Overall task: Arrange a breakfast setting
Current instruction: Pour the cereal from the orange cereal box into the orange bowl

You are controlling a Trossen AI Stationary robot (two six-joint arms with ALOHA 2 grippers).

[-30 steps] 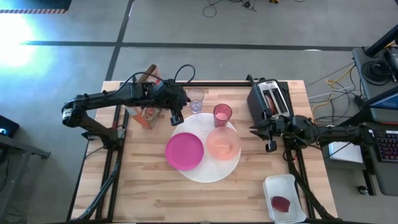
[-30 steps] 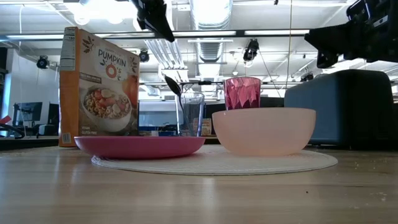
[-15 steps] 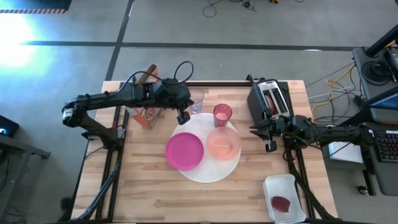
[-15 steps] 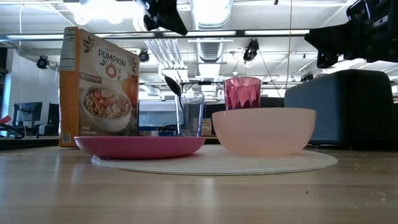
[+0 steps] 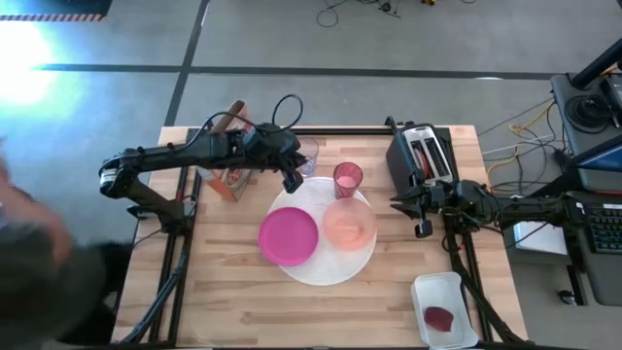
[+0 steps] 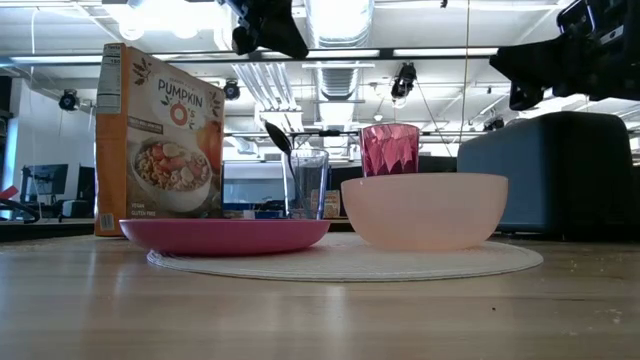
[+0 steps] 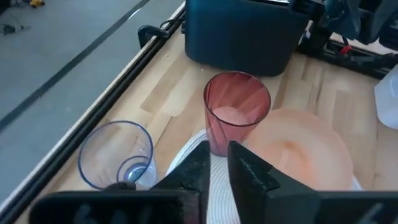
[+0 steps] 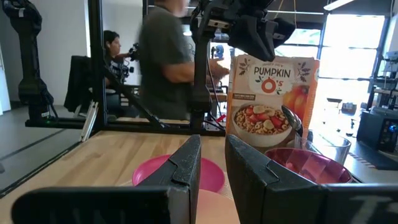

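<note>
Butcher-block planks make up the table (image 5: 224, 301), with grey workshop floor around it. On it the large white round mat (image 5: 335, 270) carries the magenta plate (image 5: 289, 236) beside the peach bowl (image 5: 348, 225), with the translucent pink cup (image 5: 347, 178) at the mat's far edge. Just off the mat stands the small clear glass (image 7: 116, 154), a spoon (image 6: 278, 137) propped in it, and beyond it the upright orange cereal box (image 6: 160, 140). Thin, smooth and light, the glass would likely tip or slip; a gentle pinch across its rim seems safest. Above glass and cup hovers the left gripper (image 7: 216, 163), fingers nearly together, holding nothing. By the toaster (image 5: 422, 153) waits the right gripper (image 8: 212, 163), narrowly parted and empty. A person (image 8: 164, 59) stands beyond the table.
</note>
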